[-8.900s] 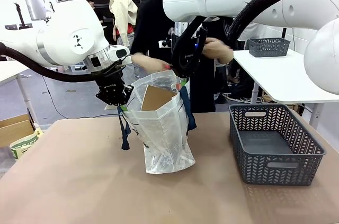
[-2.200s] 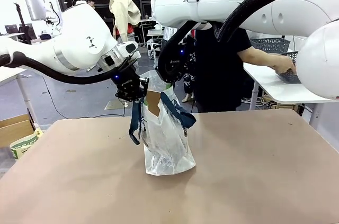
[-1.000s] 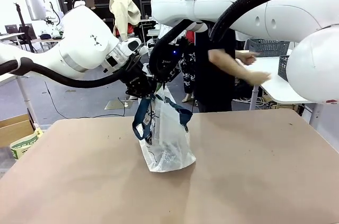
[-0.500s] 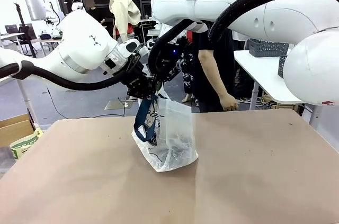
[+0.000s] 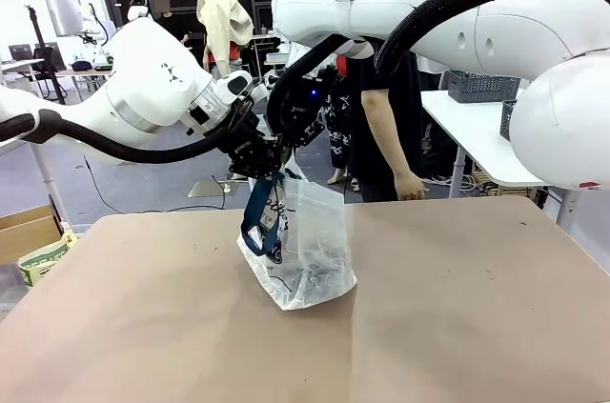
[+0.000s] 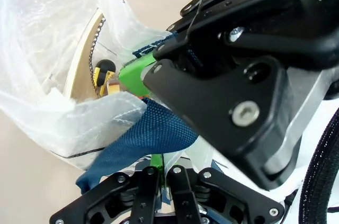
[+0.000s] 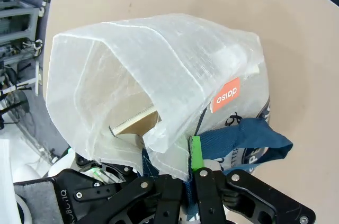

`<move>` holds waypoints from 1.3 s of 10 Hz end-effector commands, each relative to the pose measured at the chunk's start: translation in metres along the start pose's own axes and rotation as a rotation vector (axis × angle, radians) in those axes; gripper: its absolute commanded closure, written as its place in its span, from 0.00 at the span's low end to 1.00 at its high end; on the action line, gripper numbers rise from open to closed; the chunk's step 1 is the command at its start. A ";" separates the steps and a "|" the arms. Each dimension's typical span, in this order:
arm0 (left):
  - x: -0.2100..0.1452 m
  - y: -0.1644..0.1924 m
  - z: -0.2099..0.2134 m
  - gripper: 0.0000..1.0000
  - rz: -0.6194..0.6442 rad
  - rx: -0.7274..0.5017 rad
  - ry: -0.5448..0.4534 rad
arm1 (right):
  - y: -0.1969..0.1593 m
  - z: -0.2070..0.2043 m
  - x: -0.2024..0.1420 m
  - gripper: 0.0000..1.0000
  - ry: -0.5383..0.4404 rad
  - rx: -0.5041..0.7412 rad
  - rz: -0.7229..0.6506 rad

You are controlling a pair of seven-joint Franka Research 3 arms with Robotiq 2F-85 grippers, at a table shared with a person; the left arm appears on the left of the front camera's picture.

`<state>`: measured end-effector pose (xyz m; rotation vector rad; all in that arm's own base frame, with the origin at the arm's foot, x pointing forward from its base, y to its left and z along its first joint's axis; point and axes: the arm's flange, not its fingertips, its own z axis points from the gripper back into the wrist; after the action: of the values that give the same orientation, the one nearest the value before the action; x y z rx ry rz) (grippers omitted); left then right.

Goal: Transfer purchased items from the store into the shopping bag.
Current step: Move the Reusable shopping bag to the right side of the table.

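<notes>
Shopping bag [image 5: 307, 249] stood on the table [image 5: 477, 317] near the middle, its base resting on the surface and its body leaning, with the top gathered up between my two arms. The left gripper [image 6: 159, 173] was clenched on a navy strap [image 6: 151, 131], with no gap between the fingers. The right gripper [image 7: 184, 181] was likewise pinched shut on a navy strap [image 7: 241, 138], and it seemed to have caught some of the thin white plastic at the bag's rim as well.

Through the open mouth I could see the flat brown cardboard box [image 7: 132, 121] standing on edge inside. From the left wrist, something small, yellow and black [image 6: 103, 73] lay beside it. I judged the loading to be about done.

What worried me was how close together the two grippers were, almost touching above the bag. Any uneven pull could knock them into each other or stretch the film until it tore at the pinch. If one side let go first, the leaning bag could slump and tip the box out of the mouth. Lifting by one strap would swing the load. A person [image 5: 381, 89] stood just beyond the far edge with a hand [image 5: 412, 186] hanging near the table, so a sudden swing could reach that way.
</notes>
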<state>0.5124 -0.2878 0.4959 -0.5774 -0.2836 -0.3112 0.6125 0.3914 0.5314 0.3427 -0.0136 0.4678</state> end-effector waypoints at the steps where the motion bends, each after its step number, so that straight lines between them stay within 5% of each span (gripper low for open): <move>1: -0.002 -0.003 0.004 0.61 0.005 -0.032 -0.017 | -0.001 -0.003 0.001 1.00 0.004 -0.008 -0.014; 13: -0.007 -0.020 0.011 0.61 0.017 -0.157 -0.025 | 0.002 -0.014 0.003 1.00 0.016 -0.031 -0.019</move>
<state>0.4995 -0.2977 0.5148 -0.7024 -0.2874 -0.3025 0.6125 0.3965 0.5195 0.3267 0.0001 0.4715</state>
